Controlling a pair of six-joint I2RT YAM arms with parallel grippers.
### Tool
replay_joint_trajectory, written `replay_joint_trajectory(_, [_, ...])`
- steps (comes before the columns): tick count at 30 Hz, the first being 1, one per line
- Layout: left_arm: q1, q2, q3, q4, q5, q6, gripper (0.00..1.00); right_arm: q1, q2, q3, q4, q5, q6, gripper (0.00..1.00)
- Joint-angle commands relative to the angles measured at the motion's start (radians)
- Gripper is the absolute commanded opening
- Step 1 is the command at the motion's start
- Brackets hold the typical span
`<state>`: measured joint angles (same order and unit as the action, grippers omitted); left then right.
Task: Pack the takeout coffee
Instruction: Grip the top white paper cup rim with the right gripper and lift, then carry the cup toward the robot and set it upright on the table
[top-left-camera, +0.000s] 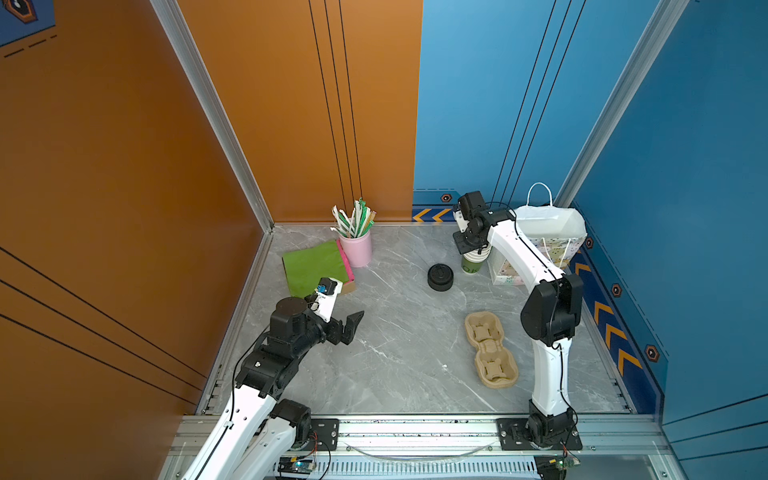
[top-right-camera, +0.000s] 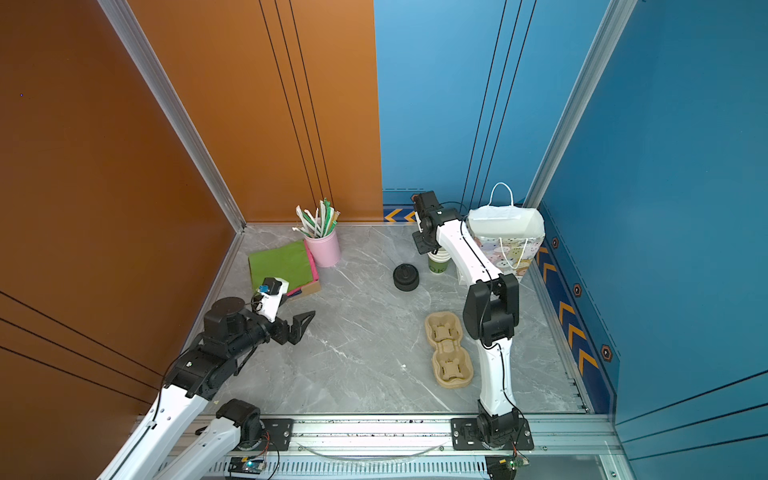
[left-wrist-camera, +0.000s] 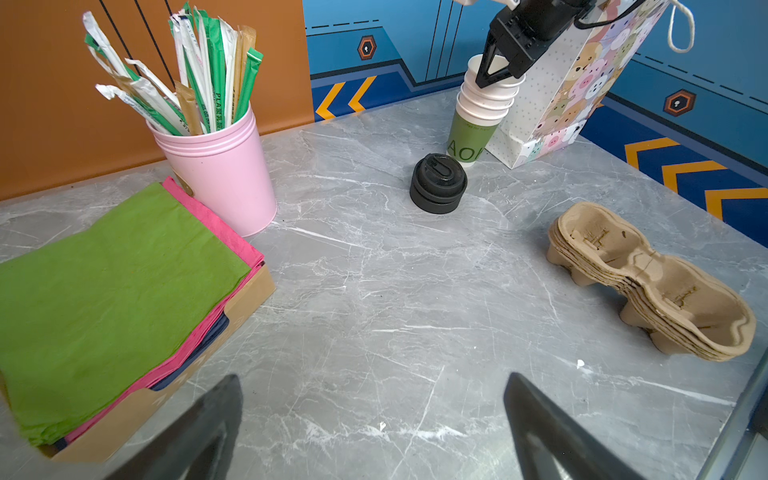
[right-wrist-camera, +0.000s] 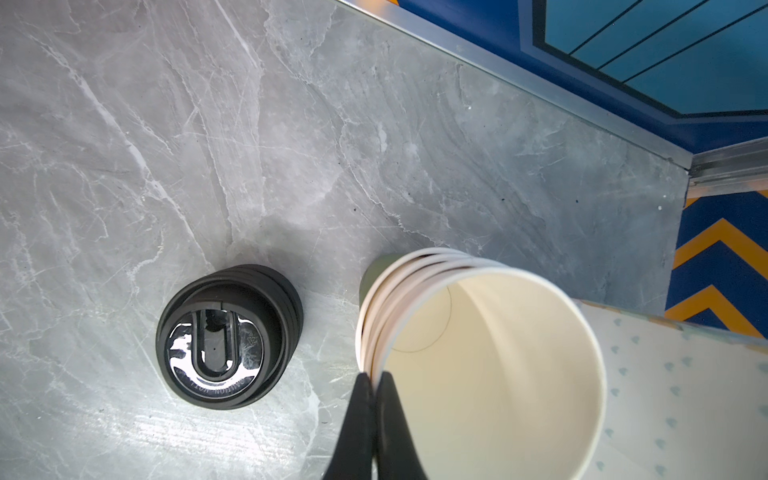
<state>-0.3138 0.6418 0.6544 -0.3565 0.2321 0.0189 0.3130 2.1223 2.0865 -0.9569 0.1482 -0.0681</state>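
Note:
The takeout coffee, a lidded cup, shows in no view. A stack of lidless white cups (top-left-camera: 473, 264) (top-right-camera: 438, 264) (left-wrist-camera: 471, 133) with a green bottom cup stands at the back right, beside the paper bag. My right gripper (top-left-camera: 478, 249) (top-right-camera: 436, 249) (right-wrist-camera: 376, 376) comes down on it from above. It is shut on the rim of the top white cup (right-wrist-camera: 498, 353), one finger inside and one outside. My left gripper (top-left-camera: 351, 328) (top-right-camera: 301, 324) (left-wrist-camera: 372, 378) hovers wide open over bare table at the front left, holding nothing.
A stack of black lids (top-left-camera: 440, 277) (left-wrist-camera: 438, 183) (right-wrist-camera: 228, 340) sits left of the cups. The patterned paper bag (top-left-camera: 548, 226) (left-wrist-camera: 582, 75) stands open in the back right corner. Pulp cup carriers (top-left-camera: 490, 349) (left-wrist-camera: 648, 278) lie front right. A pink straw holder (top-left-camera: 357, 249) and napkin box (top-left-camera: 316, 266) are back left.

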Motion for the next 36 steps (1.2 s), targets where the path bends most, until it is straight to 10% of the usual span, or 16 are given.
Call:
replay_joint_trajectory(1, [-0.008,-0.002,-0.012,0.014,-0.013,-0.005,0.98,-0.006,-0.036,0.039,-0.046,-0.017,-0.009,0.0])
replay_joint_trajectory(36, [-0.011,0.004,-0.015,0.014,-0.023,-0.009,0.98,0.258,-0.347,0.058,-0.129,-0.023,-0.025,0.0])
